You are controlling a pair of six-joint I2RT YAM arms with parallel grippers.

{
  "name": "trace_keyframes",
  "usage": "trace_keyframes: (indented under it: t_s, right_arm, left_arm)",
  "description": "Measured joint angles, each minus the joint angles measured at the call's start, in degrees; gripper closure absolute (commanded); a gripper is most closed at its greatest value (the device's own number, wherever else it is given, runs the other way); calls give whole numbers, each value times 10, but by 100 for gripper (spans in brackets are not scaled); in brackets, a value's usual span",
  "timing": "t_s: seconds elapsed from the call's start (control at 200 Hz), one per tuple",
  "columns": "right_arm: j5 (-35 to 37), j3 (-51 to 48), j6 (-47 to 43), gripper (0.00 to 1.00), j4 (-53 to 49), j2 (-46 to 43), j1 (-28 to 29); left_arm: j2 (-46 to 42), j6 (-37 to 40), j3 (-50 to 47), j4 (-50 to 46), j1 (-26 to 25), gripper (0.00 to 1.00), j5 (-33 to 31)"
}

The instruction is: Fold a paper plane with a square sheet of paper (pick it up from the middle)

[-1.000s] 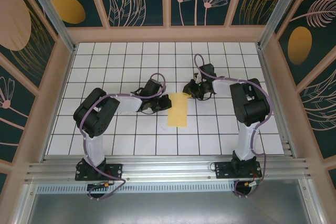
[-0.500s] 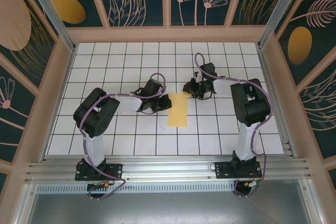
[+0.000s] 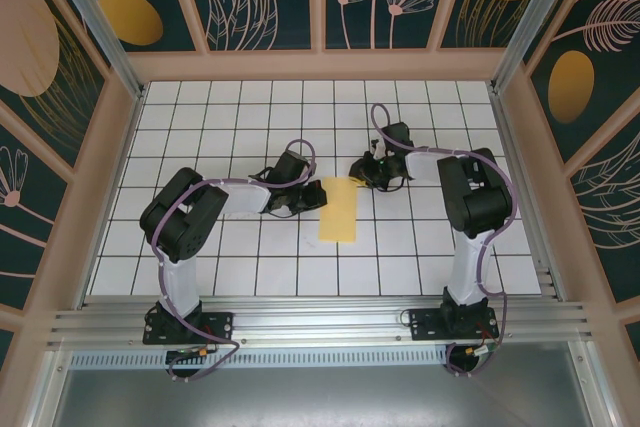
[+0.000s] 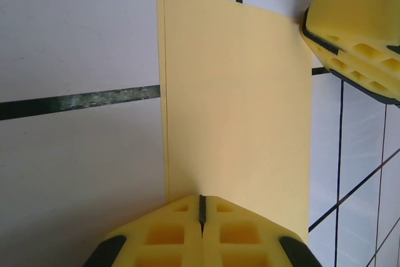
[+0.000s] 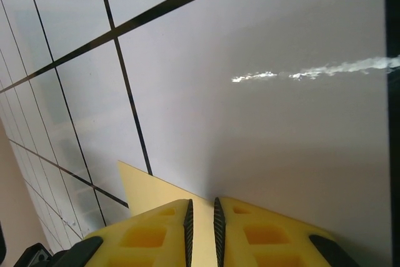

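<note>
A: Since the grippers matter most to us, what do we see of the left gripper (image 4: 201,209)?

B: We see its two yellow ribbed fingers (image 4: 240,232) pressed tight together, with a single dark seam between them and no gap. Their tips sit at one long edge of the thin pale-yellow sheet of paper (image 4: 237,92). We cannot tell whether they only press on it or nip it.

A: And the right gripper (image 5: 201,212)?

B: Its yellow fingers are a little apart, with a clear gap left between their dark inner faces. They stand at a corner of the sheet, and in the left wrist view they touch it. We cannot tell whether any paper sits in the gap.

A: Where do we find the paper?

B: It lies flat on the white table with black grid lines (image 3: 200,247), about the middle, between the two grippers. The left gripper is at its left side near the far end, and the right gripper is at its far right corner. The sheet is folded to a tall rectangle. Along one long edge we make out two layers, slightly offset.

A: What do we count?

B: We count one sheet, in two layers. We count two black-and-white arms (image 3: 185,212), one on each side, both bent inward. We count two grippers with two fingers each, four fingers in all.
</note>
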Motion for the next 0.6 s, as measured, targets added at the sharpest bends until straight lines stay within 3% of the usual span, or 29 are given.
trace_keyframes:
  t_s: [0.17,0.395,0.601]
  right_arm:
    - [-4,3,-3,76,-2,-1,-7]
    - [9,-15,-8,63,-10,-67,-19]
    - [28,-96,-11,60,-7,-158,-4]
  left_arm:
    - [0,0,0,0,0,100,0]
    - [-1,0,0,0,0,100,0]
    - [-25,-2,-14,-20,-1,83,-10]
